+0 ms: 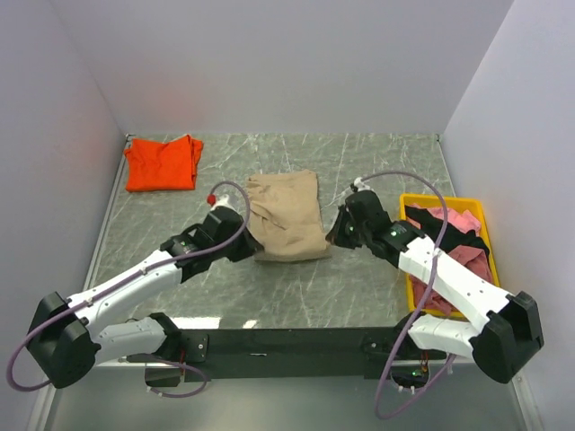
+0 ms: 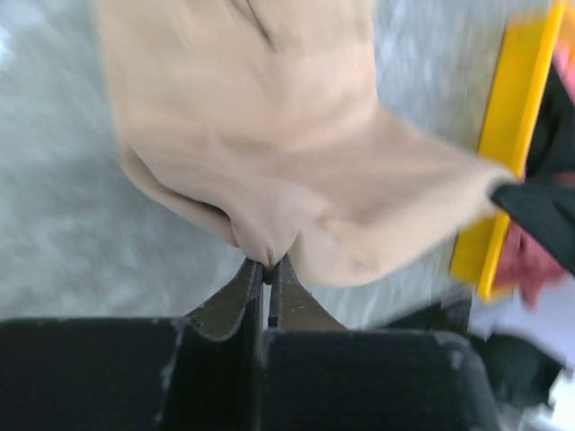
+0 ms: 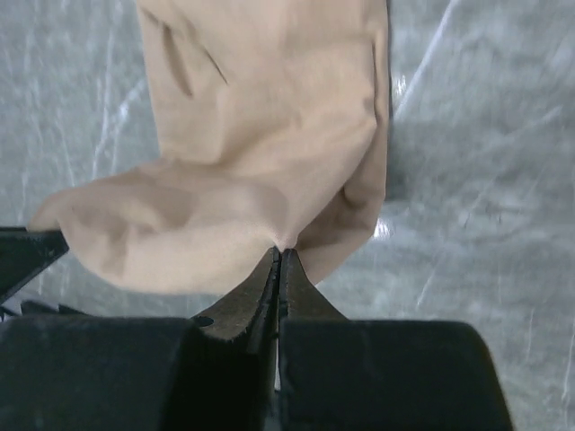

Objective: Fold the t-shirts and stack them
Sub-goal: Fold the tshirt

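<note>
A tan-beige t-shirt (image 1: 287, 215) lies partly folded at the middle of the table. My left gripper (image 1: 249, 242) is shut on its near left edge; the left wrist view shows the cloth (image 2: 269, 153) pinched between the jaws (image 2: 268, 262). My right gripper (image 1: 335, 235) is shut on its near right edge, with the cloth (image 3: 260, 135) pinched at the jaw tips (image 3: 280, 253). The near edge is lifted off the table. An orange-red t-shirt (image 1: 163, 162) lies folded at the far left. Pink (image 1: 458, 220) and dark (image 1: 422, 218) shirts lie in the yellow tray (image 1: 415, 199).
The yellow tray stands at the right edge, close to the right arm; it also shows in the left wrist view (image 2: 512, 135). White walls enclose the grey marbled table (image 1: 359, 162) on three sides. A black rail (image 1: 287, 341) runs along the near edge.
</note>
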You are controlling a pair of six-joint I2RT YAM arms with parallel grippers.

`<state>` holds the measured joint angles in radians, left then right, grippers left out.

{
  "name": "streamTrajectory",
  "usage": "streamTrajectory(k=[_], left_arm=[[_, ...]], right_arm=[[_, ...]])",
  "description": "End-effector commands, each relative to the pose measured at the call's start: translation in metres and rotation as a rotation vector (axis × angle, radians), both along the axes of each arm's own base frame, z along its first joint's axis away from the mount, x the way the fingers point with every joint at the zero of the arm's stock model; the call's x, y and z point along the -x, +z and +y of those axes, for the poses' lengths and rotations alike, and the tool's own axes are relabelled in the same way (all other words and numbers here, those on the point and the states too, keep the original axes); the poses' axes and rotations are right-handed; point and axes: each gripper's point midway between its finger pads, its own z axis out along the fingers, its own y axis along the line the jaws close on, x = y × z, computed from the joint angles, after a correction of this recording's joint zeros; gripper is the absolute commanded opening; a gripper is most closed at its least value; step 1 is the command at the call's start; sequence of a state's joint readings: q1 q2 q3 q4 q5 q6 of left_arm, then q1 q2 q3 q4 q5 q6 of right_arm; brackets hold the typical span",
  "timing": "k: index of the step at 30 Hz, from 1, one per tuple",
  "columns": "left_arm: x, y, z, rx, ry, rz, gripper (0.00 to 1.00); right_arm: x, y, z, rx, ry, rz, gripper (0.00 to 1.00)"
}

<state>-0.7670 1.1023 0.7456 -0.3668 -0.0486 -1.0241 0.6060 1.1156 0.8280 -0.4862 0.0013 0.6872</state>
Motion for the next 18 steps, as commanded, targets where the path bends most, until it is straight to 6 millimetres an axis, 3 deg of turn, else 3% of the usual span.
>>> streamTrajectory(k=[1,3,5,6,13,18], left_arm=[[-0.042,0.025,0.018,-0.003,0.081,-0.143,0.0],[-0.065,0.046,0.021,0.021,0.113,-0.224,0.01],[-0.086,0.052,0.033,-0.003,0.179,-0.248,0.01],[-0.097,0.06,0.029,0.006,0.168,-0.281,0.01],[-0.155,0.063,0.039,-0.03,0.205,-0.3,0.0],[-0.195,0.076,0.042,-0.017,0.212,-0.335,0.01]], right_arm=[[-0.042,0.045,0.003,0.001,-0.046,-0.158,0.0],[-0.061,0.051,-0.001,0.026,-0.073,-0.188,0.0],[-0.081,0.063,0.0,0.022,-0.103,-0.215,0.0],[-0.091,0.065,-0.004,0.026,-0.13,-0.224,0.0],[-0.151,0.083,-0.001,0.019,-0.185,-0.28,0.0],[-0.189,0.074,0.0,0.035,-0.184,-0.277,0.0]])
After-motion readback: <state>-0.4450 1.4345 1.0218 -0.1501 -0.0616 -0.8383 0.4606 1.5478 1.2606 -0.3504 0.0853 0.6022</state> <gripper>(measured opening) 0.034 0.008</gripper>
